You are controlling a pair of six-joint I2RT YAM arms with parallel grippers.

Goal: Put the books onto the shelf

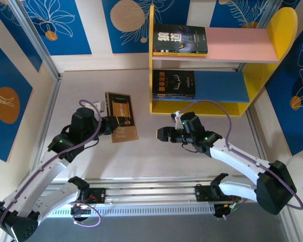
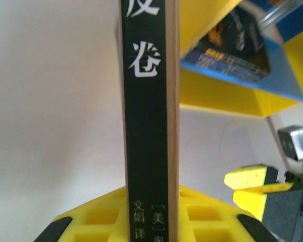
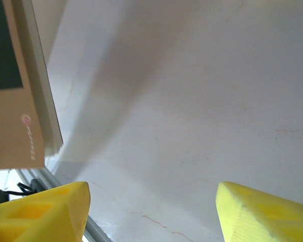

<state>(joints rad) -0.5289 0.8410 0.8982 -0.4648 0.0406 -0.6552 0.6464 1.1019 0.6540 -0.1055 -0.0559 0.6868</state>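
The shelf (image 1: 242,43) stands at the back right, with yellow side panels, a pink upper board and a blue lower board (image 1: 219,86). A dark book (image 1: 181,39) lies on the pink board's left end. More dark books (image 1: 173,84) are stacked on the blue board. My left gripper (image 1: 112,126) is shut on the brown book (image 1: 122,117), holding it well above the table. In the left wrist view its black spine (image 2: 147,126) rises between the jaws of the left gripper (image 2: 150,222). My right gripper (image 1: 164,133) is open and holds nothing. In its wrist view the right gripper (image 3: 151,212) faces bare table, the brown book (image 3: 12,111) at the left.
A small white part of my left arm shows beside the brown book. Blue patterned walls (image 1: 10,96) and a metal post (image 1: 38,43) close off the left side. A metal rail (image 1: 156,194) runs along the near edge. Open tabletop (image 1: 156,156) lies between the arms.
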